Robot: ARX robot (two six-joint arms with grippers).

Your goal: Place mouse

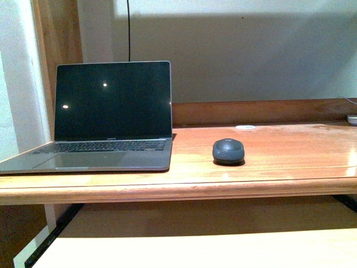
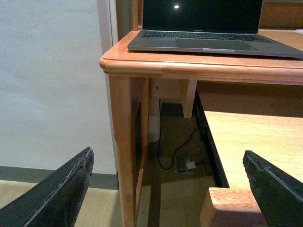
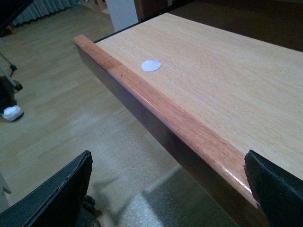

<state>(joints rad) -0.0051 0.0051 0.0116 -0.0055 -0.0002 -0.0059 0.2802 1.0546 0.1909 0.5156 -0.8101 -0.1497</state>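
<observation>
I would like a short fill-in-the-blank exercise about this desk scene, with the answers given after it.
1. In the front view, the mouse lies to the ___ of the laptop.
2. The laptop is ___, not closed.
3. The left tool and the right tool each hold ___.

Missing words: right; open; nothing.

Laptop (image 1: 111, 117) on desk (image 1: 290, 159), L side. Mouse (image 1: 228, 151) on desk R of laptop, apart from it, nr front edge. Small disc (image 1: 245, 127) behind mouse, by back rail (image 1: 262, 111). Pull-out shelf (image 1: 223, 251) below desk, in front.
</observation>
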